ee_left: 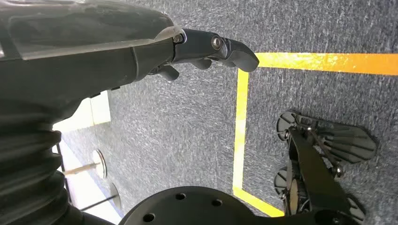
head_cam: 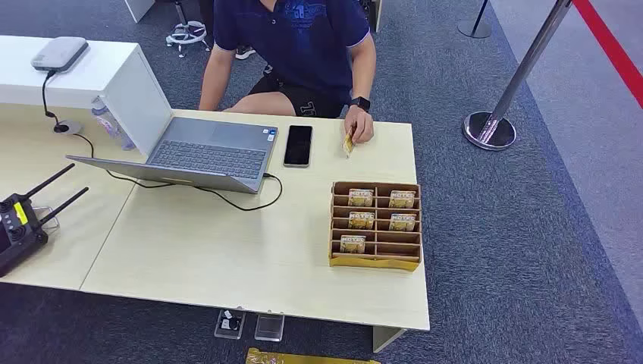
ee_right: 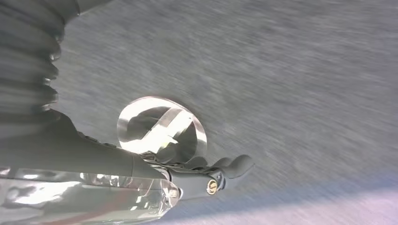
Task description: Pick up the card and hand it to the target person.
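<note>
Sitting at the far edge of the surface (head_cam: 250, 258), a person (head_cam: 303, 45) in a dark blue shirt holds a small yellow card (head_cam: 348, 143) on its edge in one hand (head_cam: 359, 125), right by that far edge. More cards (head_cam: 361, 198) like it stand in a brown card box (head_cam: 374, 260) with many slots, near the right edge of the surface. A black phone (head_cam: 298, 145) lies flat between the held card and an open grey laptop (head_cam: 205, 152). A black cable (head_cam: 243, 203) runs from the laptop across the surface. A black remote (head_cam: 19, 227) with two thin sticks sits at the left edge. A shiny pole (head_cam: 523, 72) on a round base stands on the grey carpet past the right edge. The robot's left hand (ee_left: 206, 51) hangs over the carpet near a yellow floor line (ee_left: 241, 122), its dark fingers stretched out nearly straight with nothing in them. The robot's right hand (ee_right: 211, 176) hangs near the pole's shiny round base (ee_right: 162, 131); I cannot tell how far open it is.
</note>
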